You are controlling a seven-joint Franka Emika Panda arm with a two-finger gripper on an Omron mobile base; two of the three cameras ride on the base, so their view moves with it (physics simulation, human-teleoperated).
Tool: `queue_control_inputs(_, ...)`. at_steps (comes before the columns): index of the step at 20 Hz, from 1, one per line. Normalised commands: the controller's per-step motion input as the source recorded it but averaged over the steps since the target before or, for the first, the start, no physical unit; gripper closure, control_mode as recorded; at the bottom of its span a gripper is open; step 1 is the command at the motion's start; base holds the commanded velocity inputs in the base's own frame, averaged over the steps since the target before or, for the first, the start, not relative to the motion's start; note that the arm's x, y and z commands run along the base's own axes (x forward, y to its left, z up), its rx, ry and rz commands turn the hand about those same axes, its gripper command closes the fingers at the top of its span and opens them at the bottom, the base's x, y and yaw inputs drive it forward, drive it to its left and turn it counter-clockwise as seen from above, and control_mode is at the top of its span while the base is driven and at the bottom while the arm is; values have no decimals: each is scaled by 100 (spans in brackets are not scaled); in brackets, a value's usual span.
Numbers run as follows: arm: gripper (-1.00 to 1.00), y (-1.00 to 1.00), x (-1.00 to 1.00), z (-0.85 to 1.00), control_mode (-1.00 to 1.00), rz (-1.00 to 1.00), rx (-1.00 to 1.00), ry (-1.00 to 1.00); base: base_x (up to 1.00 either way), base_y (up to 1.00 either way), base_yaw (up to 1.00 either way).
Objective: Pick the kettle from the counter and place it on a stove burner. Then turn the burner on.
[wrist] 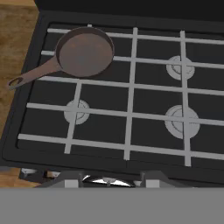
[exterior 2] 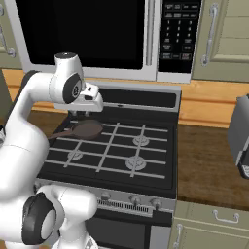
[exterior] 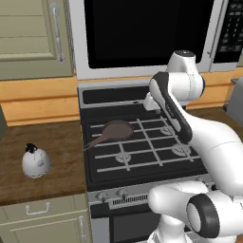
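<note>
Olive-green cabinets, an orange-wood backsplash and a big dark microwave (exterior: 147,33) frame this kitchen, and right in the middle sits the black cooktop (exterior: 142,163), our landmark. Over its back half hangs the hand (exterior 2: 82,114), looking down on the grates; whether its fingers are spread or closed I cannot tell, but nothing looks to be held. Below it, on the cooktop's back-left burner, lies a brown frying pan (wrist: 83,50), handle poking out toward the worktop (exterior: 52,140). That leaves a free stove burner (wrist: 76,111) at front left, plus two more to the right. Now out to the prize: the kettle (exterior: 36,161) stands upright on the dark wood worktop, well off the cooktop's left edge, untouched. It looks rigid and metal, probably light if empty, with a smooth dome that would likely slip between fingers, so the black handle on top seems the place to grab. Wood-grain surface looks flat, with open room around the kettle for an approach from above.
</note>
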Motion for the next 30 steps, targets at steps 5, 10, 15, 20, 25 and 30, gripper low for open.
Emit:
queue_control_inputs(5,-100,24,-6,0,-100,3,-2,-1,0,0,0)
queue_control_inputs(10,-100,97,-24,0,-100,12,-9,-11,0,0,0)
queue_control_inputs(15,-100,89,-57,0,-100,12,-6,-20,0,0,0)
queue_control_inputs(20,-100,98,-41,0,-100,19,-10,-14,0,0,0)
queue_control_inputs(25,-100,100,-7,-4,-100,21,-11,-24,0,0,0)
queue_control_inputs(30,-100,100,17,-2,-100,16,-2,-18,0,0,0)
